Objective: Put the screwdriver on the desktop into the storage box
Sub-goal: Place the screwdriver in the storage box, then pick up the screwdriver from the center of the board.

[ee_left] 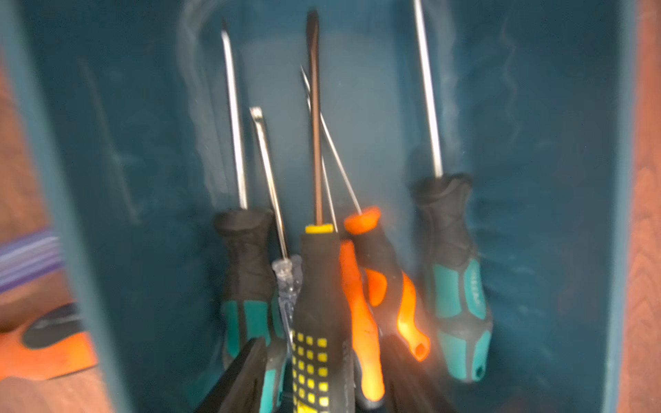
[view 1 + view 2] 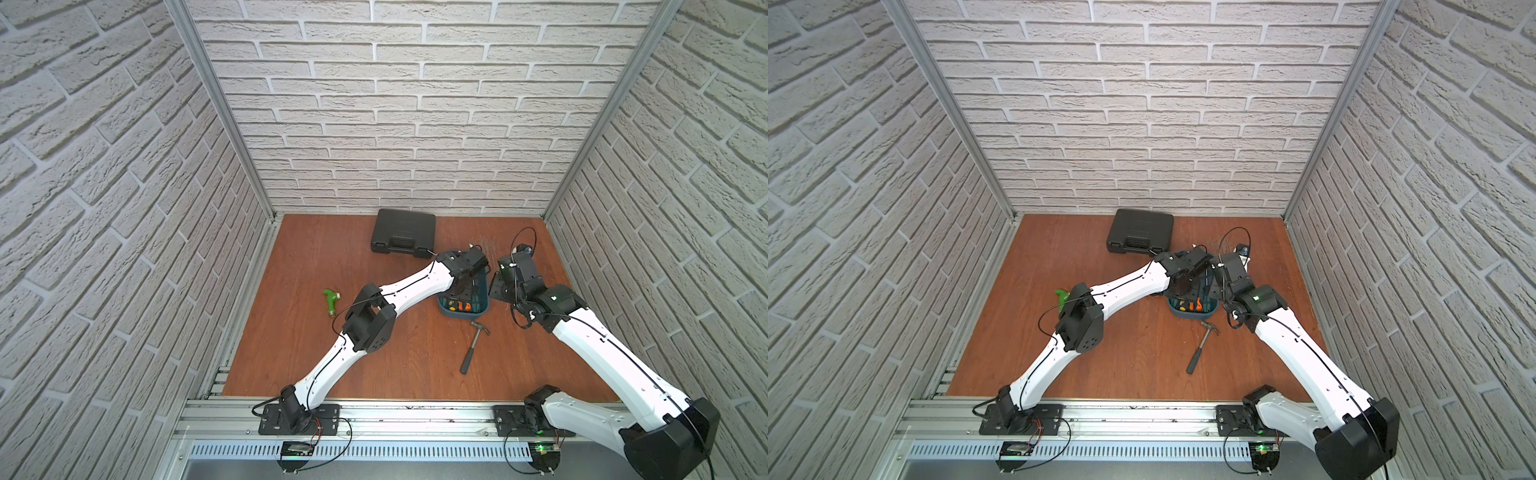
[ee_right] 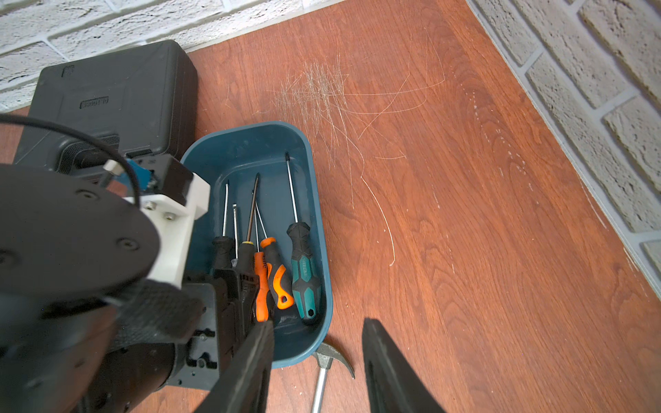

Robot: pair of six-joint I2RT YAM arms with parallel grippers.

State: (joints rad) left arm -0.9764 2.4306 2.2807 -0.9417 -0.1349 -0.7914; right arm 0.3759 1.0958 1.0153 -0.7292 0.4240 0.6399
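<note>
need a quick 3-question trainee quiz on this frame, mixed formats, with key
1. True or false: the hammer lies on the desktop, outside the box.
2. Which gripper reaches into the box? A left, B right, C neither.
3. How many screwdrivers lie in the box?
Key: 1 true; 2 A, the left gripper; 3 six.

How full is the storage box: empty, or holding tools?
Not empty: the storage box holds several screwdrivers lying flat, handles together at one end.
</note>
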